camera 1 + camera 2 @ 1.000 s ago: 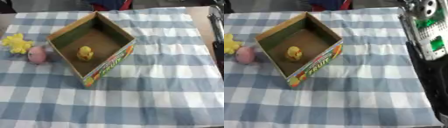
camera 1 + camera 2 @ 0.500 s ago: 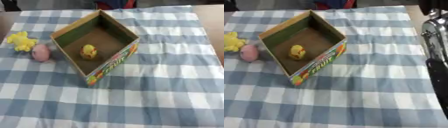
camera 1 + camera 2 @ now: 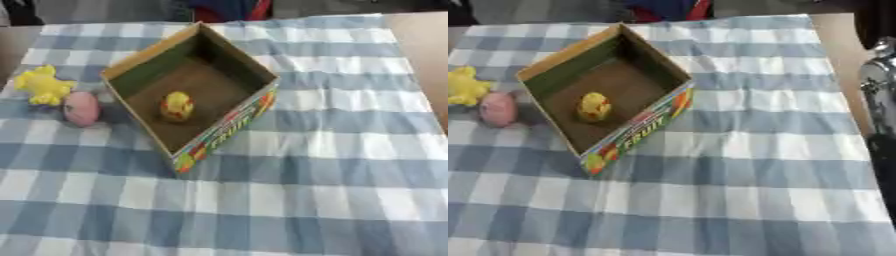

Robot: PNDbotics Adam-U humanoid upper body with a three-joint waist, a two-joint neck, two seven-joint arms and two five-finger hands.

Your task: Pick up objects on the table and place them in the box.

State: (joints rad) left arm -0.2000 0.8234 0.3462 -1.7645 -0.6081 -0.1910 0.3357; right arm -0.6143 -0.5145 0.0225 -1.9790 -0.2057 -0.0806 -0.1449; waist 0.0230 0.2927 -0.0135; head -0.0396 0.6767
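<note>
A table [image 3: 420, 35] shows bare tan wood at its far right corner, and nearly all of it is covered by a blue-and-white checked cloth [image 3: 332, 165]. Sitting on that cloth, left of centre and turned corner-on, there's an open cardboard box [image 3: 229, 125] with colourful fruit print along its near wall. Just beside the box's left wall lies a pink egg-shaped toy [image 3: 80, 108]. Right behind it, apparently touching it, sits a yellow toy [image 3: 41, 85] near the cloth's left edge.
</note>
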